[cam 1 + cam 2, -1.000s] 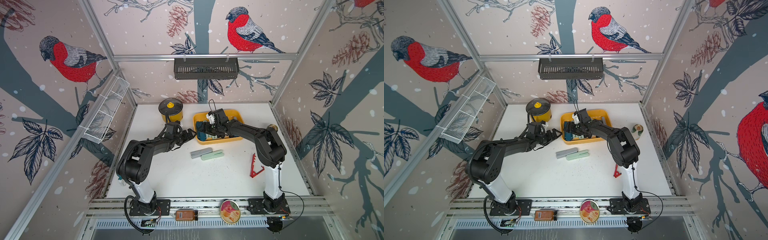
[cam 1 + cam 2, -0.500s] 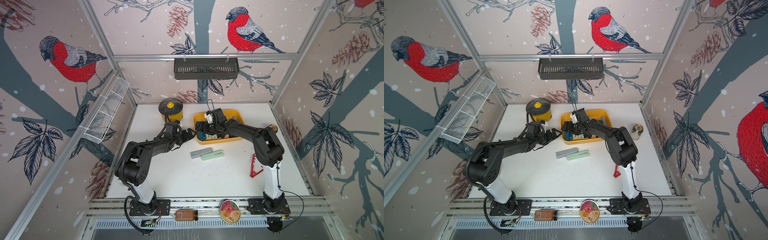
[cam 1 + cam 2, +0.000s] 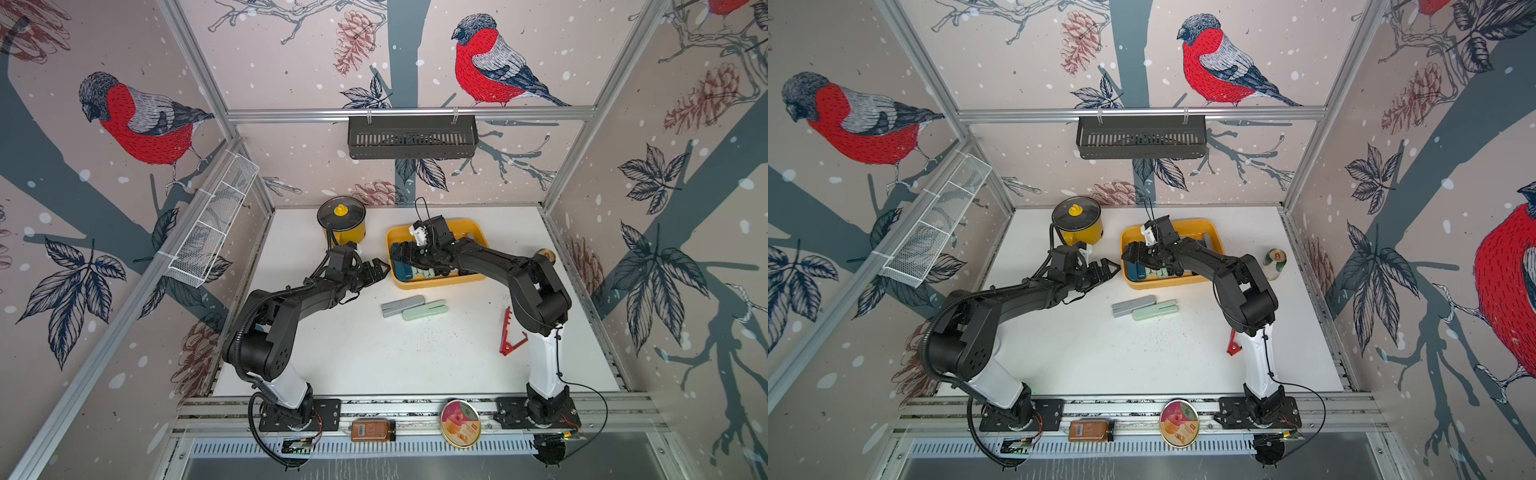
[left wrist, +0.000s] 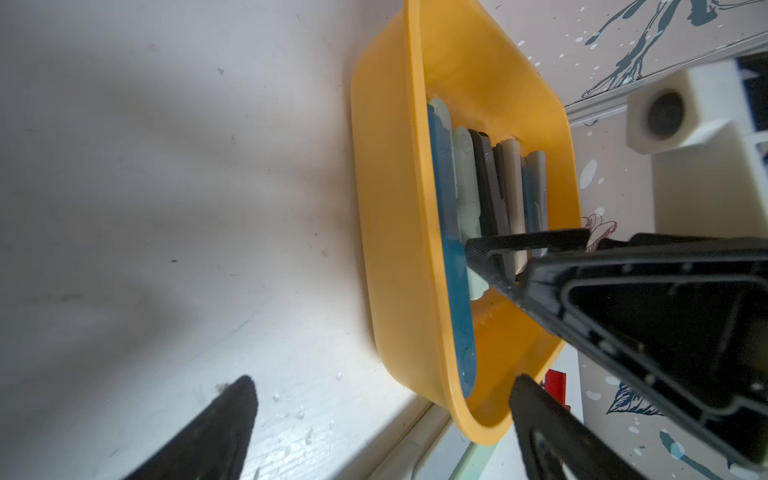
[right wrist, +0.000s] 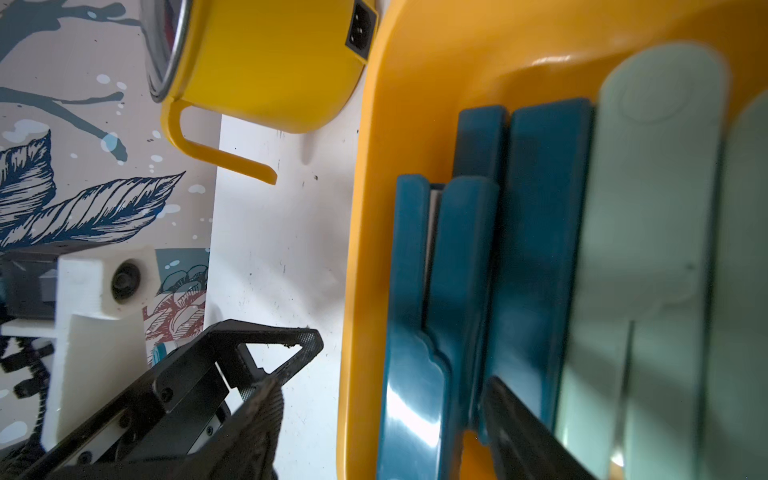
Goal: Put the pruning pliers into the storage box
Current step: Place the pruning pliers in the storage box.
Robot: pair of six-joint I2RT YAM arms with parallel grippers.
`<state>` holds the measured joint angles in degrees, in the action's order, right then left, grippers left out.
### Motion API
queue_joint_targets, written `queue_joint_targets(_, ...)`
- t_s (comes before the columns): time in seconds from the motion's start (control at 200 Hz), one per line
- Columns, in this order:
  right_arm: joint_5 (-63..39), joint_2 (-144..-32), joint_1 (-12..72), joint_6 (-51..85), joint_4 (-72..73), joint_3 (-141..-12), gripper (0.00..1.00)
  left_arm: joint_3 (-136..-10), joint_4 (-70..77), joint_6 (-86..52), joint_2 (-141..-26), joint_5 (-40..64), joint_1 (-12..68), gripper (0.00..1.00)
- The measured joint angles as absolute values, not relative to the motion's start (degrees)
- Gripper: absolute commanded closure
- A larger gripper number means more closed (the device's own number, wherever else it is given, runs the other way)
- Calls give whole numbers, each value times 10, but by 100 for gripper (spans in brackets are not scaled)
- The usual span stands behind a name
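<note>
Well along: a row of pliers (image 4: 494,187) already packed in the box (image 3: 469,227), but grey pliers (image 3: 402,305), mint pliers (image 3: 424,310) and red pliers (image 3: 508,332) not yet off the bench (image 3: 353,353), well apart from either fingers. Over the box's end with right fingers (image 5: 511,407) spread, teal pliers (image 5: 415,332) lying between them, seemingly let go. Just outside its rim with left fingers (image 4: 232,411) spread wide, empty.

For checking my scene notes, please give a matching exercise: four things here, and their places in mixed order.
1 red pruning pliers
2 grey pruning pliers
3 yellow pot
4 left pincer

A beside the mint pliers
B open, just outside the storage box
C alone on the table's right side
D near the back wall

Pairs: 1-C, 2-A, 3-D, 4-B
</note>
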<state>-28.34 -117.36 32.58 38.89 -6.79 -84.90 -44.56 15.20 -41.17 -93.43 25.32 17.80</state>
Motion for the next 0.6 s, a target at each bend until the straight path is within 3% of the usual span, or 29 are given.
queue_joint_targets(0.205, -264, -1144, 320, 366, -72, -836, 14, -442, 117, -369, -914, 231, 192, 4)
queue_joint_targets(0.6, -223, -1055, 294, 329, -63, -751, 10, -456, 38, -238, -856, 149, 295, 3)
